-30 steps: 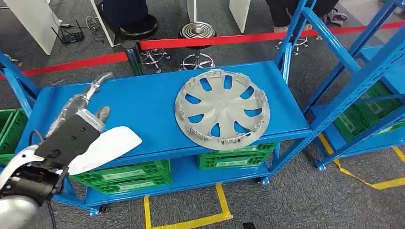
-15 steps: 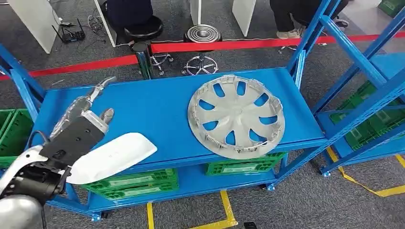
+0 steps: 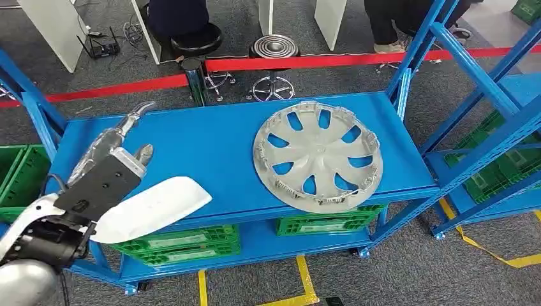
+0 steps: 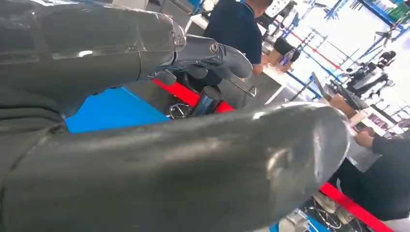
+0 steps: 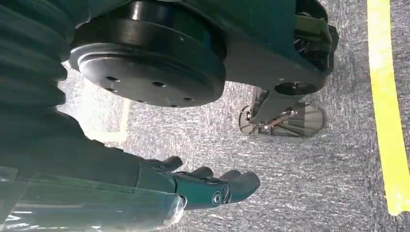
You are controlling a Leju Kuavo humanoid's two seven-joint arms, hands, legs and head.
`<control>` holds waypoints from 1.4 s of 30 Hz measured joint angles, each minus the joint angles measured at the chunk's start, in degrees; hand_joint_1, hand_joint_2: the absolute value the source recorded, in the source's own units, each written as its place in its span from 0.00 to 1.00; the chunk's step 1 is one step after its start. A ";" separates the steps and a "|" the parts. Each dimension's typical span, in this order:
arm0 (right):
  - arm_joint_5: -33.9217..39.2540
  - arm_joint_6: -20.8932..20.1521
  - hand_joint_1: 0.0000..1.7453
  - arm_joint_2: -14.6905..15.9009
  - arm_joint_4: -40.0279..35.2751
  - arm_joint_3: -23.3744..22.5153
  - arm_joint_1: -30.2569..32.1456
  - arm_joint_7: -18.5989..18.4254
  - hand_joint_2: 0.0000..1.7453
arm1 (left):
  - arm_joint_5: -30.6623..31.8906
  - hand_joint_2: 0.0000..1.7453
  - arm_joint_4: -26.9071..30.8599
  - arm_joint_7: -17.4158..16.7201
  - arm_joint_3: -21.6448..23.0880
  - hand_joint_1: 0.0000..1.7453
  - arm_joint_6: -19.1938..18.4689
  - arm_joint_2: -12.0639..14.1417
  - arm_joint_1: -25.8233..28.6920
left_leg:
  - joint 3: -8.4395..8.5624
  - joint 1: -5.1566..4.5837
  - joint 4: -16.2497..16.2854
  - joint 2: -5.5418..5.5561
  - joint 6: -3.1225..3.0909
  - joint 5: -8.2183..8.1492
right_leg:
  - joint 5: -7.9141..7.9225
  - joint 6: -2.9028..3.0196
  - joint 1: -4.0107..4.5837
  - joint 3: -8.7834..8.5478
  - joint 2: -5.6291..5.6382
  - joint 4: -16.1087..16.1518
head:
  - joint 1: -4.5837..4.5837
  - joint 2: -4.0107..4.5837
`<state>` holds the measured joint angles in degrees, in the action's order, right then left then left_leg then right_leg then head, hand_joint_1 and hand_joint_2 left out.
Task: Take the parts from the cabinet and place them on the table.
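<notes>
Against the frame of half a second ago the whole scene has slid only slightly, the camera settling; the left hand (image 3: pixel 118 143) still hovers over the near-left end of the blue shelf top (image 3: pixel 210 146), its fingers extended and apart, holding nothing. The white panel (image 3: pixel 150 207) lies just below that hand at the shelf's front edge; whether it rests there or is carried by the arm cannot be told. The silver hubcap (image 3: pixel 318 155), a round spoked plastic disc with clips around its rim, lies flat well to the hand's right, its near rim jutting past the front edge. Green slatted crates (image 3: pixel 185 242) sit on the shelf beneath. Beyond the hand a red barrier tape (image 3: pixel 319 60) runs across grey carpet, with two round stools (image 3: pixel 273 48) and a seated person (image 3: pixel 175 13) behind it. The right hand (image 5: pixel 212 186) hangs over carpet near a yellow floor line (image 5: pixel 387 106), fingers loosely straight and empty
</notes>
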<state>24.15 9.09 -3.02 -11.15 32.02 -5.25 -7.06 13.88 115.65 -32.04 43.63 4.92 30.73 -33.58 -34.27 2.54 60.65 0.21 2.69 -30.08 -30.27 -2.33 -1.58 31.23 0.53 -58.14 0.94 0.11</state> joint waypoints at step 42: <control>5.31 2.78 0.00 2.30 0.00 0.55 -0.03 2.12 1.00 | 10.01 1.00 -0.65 -6.34 -15.24 0.00 -24.46 0.37 16.06 | 0.55 -0.02 -0.45 -0.16 -0.04 0.04 | -0.10 0.03 -0.01 -0.37 0.03 0.07 | -0.09 0.00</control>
<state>29.46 11.87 -0.72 -11.15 32.57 -5.27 -4.94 23.89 114.99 -38.38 28.39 -19.54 31.10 -17.53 -33.72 2.52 60.20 0.05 2.65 -30.04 -30.37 -2.30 -1.59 30.86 0.55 -58.08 0.85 0.11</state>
